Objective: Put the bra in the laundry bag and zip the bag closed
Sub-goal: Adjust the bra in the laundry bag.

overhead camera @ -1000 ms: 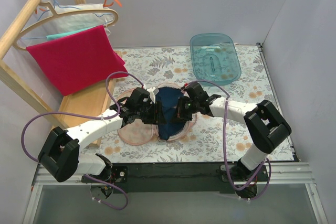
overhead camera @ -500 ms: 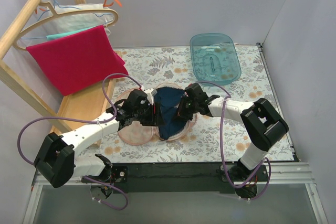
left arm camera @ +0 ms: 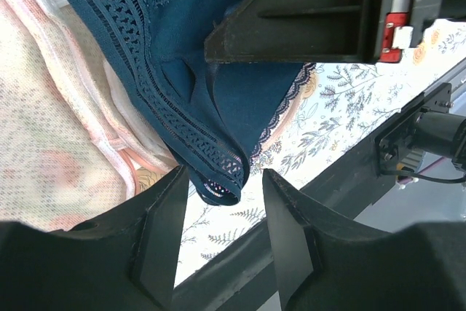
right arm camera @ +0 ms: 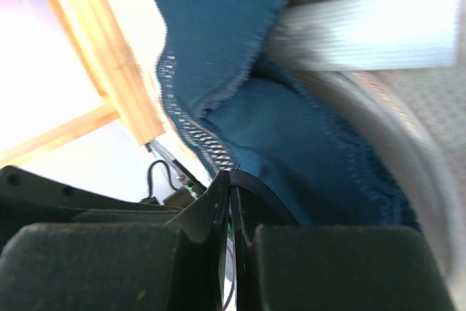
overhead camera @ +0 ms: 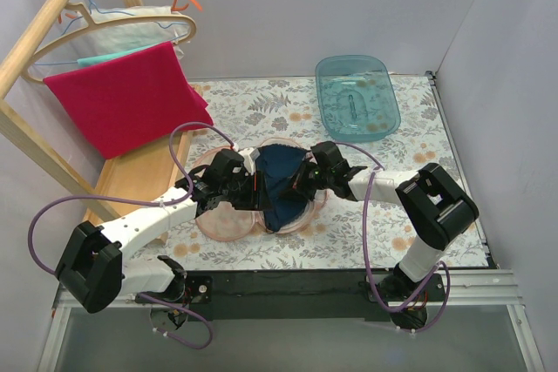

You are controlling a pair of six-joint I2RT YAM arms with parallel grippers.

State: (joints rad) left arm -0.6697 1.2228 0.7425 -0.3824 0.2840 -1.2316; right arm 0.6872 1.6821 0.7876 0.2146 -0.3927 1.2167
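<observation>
Left gripper [left arm camera: 223,177]: jaws stand apart, clamped on nothing. A lace-trimmed corner of the dark navy blue fabric bra [left arm camera: 182,49] hangs in the gap between the two black fingers [left arm camera: 162,234], and neither finger pinches it.

Right gripper [right arm camera: 229,183]: jaws drawn together, only a hairline gap showing. The tips sit against the bra's stitched edge; whether any fabric is caught between them cannot be told.

In the overhead view the left gripper [overhead camera: 253,189] is at the bra's left side and the right gripper [overhead camera: 306,182] at its right side, with the bra [overhead camera: 279,176] between them. The bra lies on the peach-pink mesh laundry bag [overhead camera: 225,220], covering its right part; the bag's left lobe is bare.

The bag rests on the floral-patterned table [overhead camera: 349,237]. A translucent teal plastic tub [overhead camera: 357,98] stands well apart at the far right.
</observation>
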